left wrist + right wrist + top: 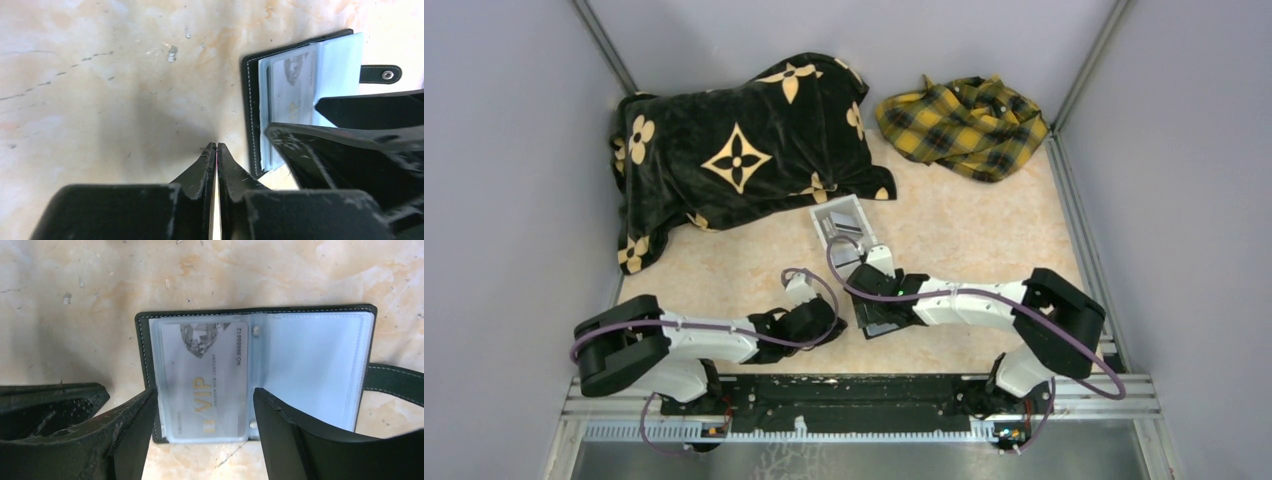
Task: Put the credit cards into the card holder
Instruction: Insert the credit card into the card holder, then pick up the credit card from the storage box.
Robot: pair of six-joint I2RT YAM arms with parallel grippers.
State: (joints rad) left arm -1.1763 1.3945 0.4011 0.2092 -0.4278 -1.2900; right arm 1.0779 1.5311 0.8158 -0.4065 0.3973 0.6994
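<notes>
Card holder [310, 375] lies open flat on the table [984, 240], at 6 o'clock from the white box [842, 222], which holds flat grey and dark shapes, probably more cards. Black cover with white stitching and clear sleeves inside.

VIP card [205, 385] sits in the left sleeve. It is pale silver with "VIP" in gold and "NO.88888612" along the edge. There's a diamond graphic at the top. The small line beside VIP is too fine to read. The right sleeve shows no print.

Strap [395, 382] sticks out at 3 o'clock of the holder. Its snap stud shows in the left wrist view.

Right gripper [204, 395] has its jaws spread wide and grips nothing. It hangs over the card page, with one finger at the holder's outer edge and the other near the centre fold.

Left gripper [216, 150] has its fingers pressed together with nothing between them. It is low over bare table at 9 o'clock from the holder, just beside its edge.

Black blanket [734, 150] with a gold flower print is at 11 o'clock. Yellow plaid cloth [964, 125] is at 1 o'clock. Both are well apart from the holder.
</notes>
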